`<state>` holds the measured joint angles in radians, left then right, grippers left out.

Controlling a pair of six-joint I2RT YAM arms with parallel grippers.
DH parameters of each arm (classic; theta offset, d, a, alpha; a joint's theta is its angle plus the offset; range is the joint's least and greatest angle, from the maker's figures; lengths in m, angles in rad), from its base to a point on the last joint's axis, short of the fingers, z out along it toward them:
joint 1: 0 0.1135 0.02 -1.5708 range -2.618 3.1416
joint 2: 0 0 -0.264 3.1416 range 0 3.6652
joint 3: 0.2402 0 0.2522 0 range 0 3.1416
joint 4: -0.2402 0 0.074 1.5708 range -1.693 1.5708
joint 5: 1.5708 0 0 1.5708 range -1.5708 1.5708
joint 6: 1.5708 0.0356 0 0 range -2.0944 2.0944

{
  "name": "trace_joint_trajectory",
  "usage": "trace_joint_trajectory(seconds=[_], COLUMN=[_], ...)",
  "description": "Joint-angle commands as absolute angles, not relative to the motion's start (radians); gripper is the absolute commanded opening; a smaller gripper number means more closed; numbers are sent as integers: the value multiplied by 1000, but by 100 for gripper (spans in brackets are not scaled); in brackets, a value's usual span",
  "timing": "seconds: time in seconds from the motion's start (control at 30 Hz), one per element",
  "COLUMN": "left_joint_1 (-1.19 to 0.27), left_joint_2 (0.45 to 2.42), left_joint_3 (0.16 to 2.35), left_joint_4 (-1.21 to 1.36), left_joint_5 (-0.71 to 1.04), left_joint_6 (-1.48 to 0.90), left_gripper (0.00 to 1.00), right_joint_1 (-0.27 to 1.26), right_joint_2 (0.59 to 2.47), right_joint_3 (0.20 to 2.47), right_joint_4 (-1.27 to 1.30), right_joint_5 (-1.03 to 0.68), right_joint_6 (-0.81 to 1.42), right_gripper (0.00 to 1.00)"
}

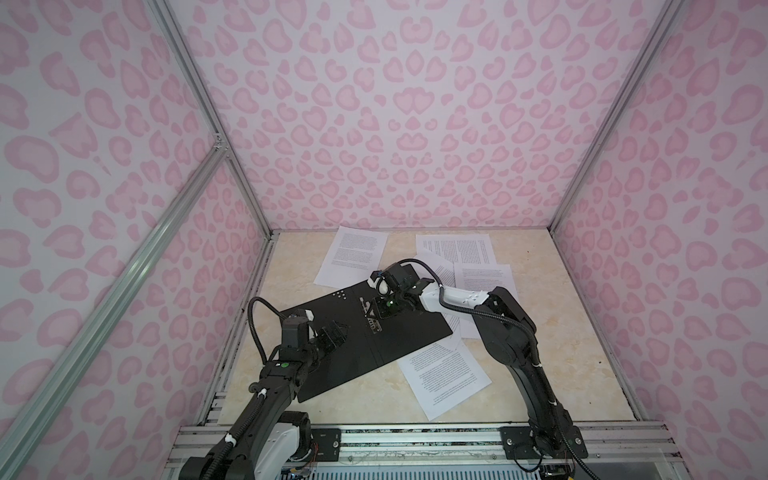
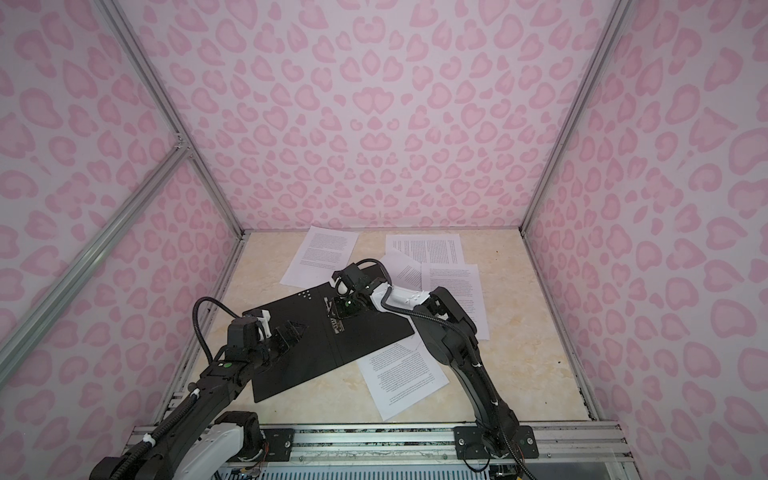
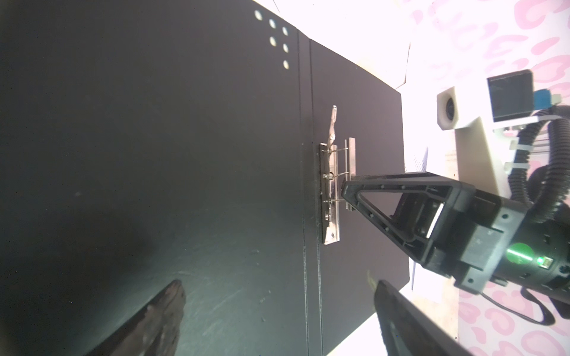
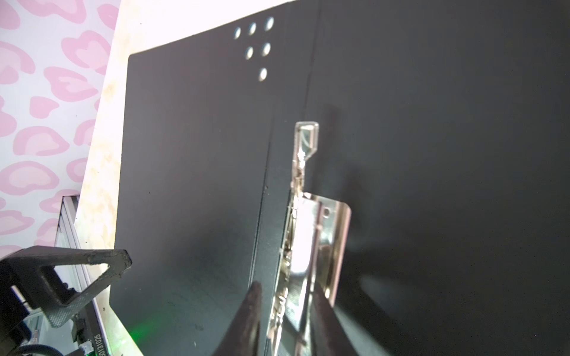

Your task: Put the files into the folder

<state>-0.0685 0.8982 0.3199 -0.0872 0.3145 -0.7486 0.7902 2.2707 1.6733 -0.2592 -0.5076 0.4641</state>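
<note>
Metal clip (image 4: 320,234) is straddled by right fingers (image 4: 249,320); left fingers (image 3: 163,311) are spread above the folder (image 1: 353,365), sheets (image 1: 444,374) trapped under its edges.

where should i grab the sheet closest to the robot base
On the near sheet, likely the corner closest to the base, from above: it lies flat, so only an edge can be pinched up. Its far side meets the open folder; that corner lies clear on the table.

Black-white arms (image 1: 511,340), ribbed cables (image 3: 552,172)
</note>
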Motion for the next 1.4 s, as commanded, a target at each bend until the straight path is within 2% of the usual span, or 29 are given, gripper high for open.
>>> trace_joint_trajectory(seconds=[0.0, 0.13, 0.3, 0.5, 0.77, 1.23, 1.3, 1.37], left_joint_1=[-68, -71, -75, -77, -77, -77, -76, -77], left_joint_2=[880, 828, 714, 597, 575, 552, 554, 555], left_joint_3=[325, 329, 323, 328, 334, 334, 334, 334], left_joint_4=[-82, -95, -121, -192, -209, -225, -224, -224], left_joint_5=[313, 316, 291, 215, 215, 192, 190, 190], left_joint_6=[-735, -729, -726, -721, -721, -720, -720, -721], left_gripper=[97, 97, 97, 97, 97, 97, 97, 97], right_joint_1=[792, 796, 798, 808, 819, 916, 922, 927], right_joint_2=[2266, 2246, 2208, 2151, 2147, 2204, 2213, 2221], right_joint_3=[1664, 1651, 1610, 1511, 1408, 1378, 1379, 1373], right_joint_4=[-216, -183, -101, 91, 336, 509, 518, 538], right_joint_5=[-532, -541, -553, -575, -558, -391, -374, -357], right_joint_6=[497, 538, 613, 771, 966, 1119, 1126, 1140], right_gripper=[20, 11, 6, 6, 4, 5, 6, 13])
